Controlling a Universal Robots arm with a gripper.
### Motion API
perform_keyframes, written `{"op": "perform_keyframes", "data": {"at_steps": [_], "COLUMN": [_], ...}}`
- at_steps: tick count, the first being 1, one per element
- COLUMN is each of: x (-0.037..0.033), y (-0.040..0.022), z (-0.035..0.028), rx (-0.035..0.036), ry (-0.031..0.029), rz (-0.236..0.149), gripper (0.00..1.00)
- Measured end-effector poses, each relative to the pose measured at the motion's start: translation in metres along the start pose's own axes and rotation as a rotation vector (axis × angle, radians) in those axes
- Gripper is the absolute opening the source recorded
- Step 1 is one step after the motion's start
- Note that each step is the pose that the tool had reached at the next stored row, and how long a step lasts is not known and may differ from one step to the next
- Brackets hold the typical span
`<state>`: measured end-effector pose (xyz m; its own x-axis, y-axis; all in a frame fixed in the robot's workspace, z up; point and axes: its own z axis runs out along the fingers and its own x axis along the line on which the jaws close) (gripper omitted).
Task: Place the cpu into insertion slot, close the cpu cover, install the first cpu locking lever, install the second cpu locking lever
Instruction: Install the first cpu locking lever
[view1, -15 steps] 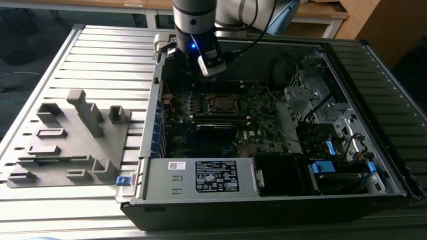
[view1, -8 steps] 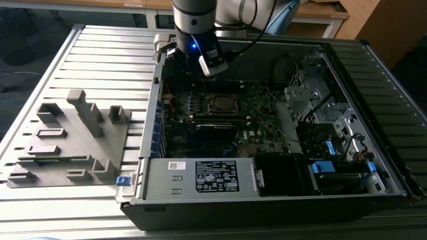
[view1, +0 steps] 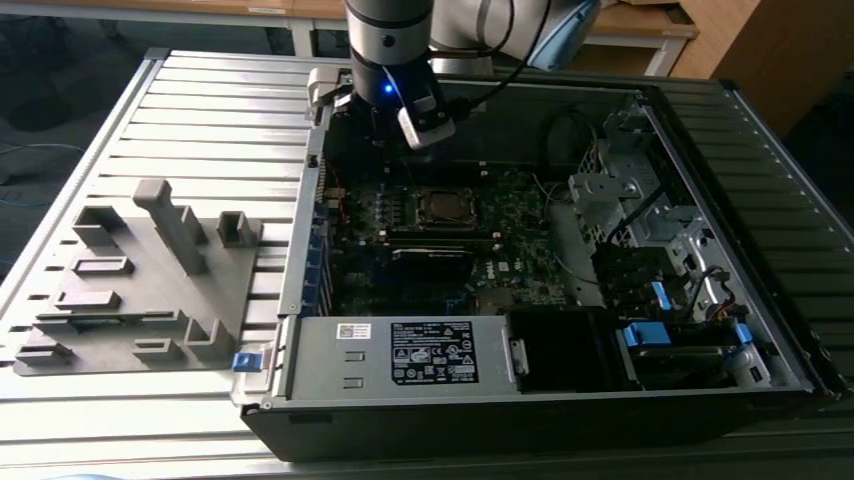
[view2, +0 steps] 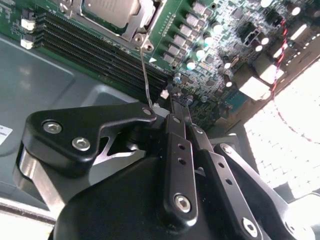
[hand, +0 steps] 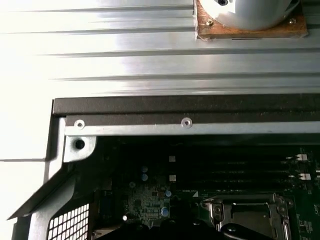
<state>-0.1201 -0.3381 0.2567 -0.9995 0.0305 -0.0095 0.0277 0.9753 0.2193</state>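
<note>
Item, nearest: gripper (view2: 179, 105); jaws drawn together, and you see nothing clamped between them.

Item, just beside the jaw tips: locking lever (view2: 146, 75); a thin wire standing up off the board, its free end touching or all but touching the side of the jaws; you cannot tell from the second wrist view which of the two levers it is.

Item, a little beyond the jaws: memory slots (view2: 95, 50); dark, in parallel rows, between the jaws and the socket.

Item, farther from the jaws, at the lever's foot: cpu cover (view2: 141, 22); shiny frame lying flat over the socket; within it the cpu (view2: 107, 9), dull silver top, seated.

Item, farthest: power supply box (view1: 427, 350), white-labelled, well apart from the jaws.

Judgement: placing and covering look done; the step in hand is a lever; seating it calls for a steady push that carries the wire down and under its catch; a thin wire may slip off closed jaws.
</note>
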Motion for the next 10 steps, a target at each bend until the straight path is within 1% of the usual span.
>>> {"op": "perform_keyframes", "data": {"at_steps": [5, 10], "x": [-0.0012, -0.0078], "y": [0.0019, 0.0030], "z": [0.0014, 0.0029], "rx": [0.0000, 0.0000], "ry": [0.0003, 0.0002], "rz": [-0.001, -0.001], "gripper": [0.11, 0.11]}}
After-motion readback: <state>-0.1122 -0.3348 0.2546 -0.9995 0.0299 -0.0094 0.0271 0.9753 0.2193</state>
